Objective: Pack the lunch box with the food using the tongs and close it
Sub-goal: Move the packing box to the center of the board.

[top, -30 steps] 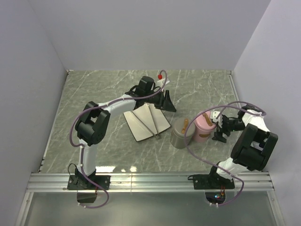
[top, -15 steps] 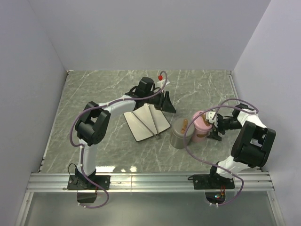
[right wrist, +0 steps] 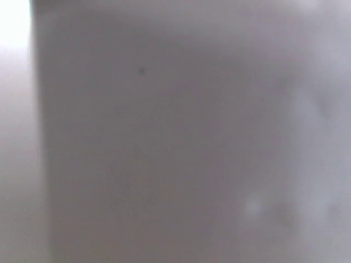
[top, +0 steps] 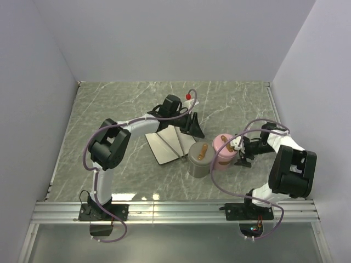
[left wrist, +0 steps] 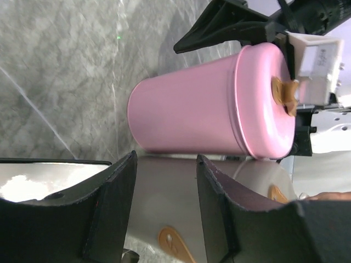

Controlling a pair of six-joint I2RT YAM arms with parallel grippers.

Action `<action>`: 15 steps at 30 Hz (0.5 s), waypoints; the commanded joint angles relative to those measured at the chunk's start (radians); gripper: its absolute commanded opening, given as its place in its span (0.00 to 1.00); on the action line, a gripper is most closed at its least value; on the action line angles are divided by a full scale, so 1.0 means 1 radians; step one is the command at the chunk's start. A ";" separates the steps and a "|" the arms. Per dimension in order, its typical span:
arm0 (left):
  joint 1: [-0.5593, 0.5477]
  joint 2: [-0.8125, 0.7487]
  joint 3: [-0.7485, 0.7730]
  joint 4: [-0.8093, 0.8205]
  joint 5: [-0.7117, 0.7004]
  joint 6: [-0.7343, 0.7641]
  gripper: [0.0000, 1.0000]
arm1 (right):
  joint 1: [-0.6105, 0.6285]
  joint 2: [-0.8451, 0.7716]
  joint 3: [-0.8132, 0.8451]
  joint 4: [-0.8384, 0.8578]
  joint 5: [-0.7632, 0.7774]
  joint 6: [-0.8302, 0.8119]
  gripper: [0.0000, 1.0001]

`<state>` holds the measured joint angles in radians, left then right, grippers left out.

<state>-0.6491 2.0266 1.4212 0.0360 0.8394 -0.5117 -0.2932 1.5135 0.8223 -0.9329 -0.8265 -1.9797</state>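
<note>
- While your left gripper hangs just beside the grey canister, its jaws stand half apart with nothing seen between them; it carries no tool.
- You have the tongs lying on the flat white tray, just left of the grey canister and near that gripper. I judge this suits a pick-up from above.
- Your right gripper stands wide at the pink canister, with one black finger running along its wall. I cannot tell whether it clamps the canister or merely pushes it, and the right wrist view is a blur.
- Both canisters stand upright, side by side and apparently touching. The pink one is lidded, with a brown tab on top. I judge the contact is meant to push them left across the desk.
- You show me no food that I can make out.
- Writing: a white label on the right gripper carries marks too small to read. No brand is visible.
</note>
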 commanded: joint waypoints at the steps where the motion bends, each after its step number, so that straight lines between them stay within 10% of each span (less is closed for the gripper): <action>1: -0.017 -0.045 -0.024 0.005 0.004 0.036 0.53 | 0.042 -0.058 -0.025 -0.004 -0.011 -0.341 0.91; 15: -0.047 -0.042 -0.034 0.004 0.033 0.055 0.48 | 0.149 -0.184 -0.124 0.020 -0.033 -0.341 0.89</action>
<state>-0.6838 2.0266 1.3933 0.0257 0.8425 -0.4881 -0.1749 1.3621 0.7040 -0.9234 -0.8215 -1.9800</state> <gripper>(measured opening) 0.487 0.899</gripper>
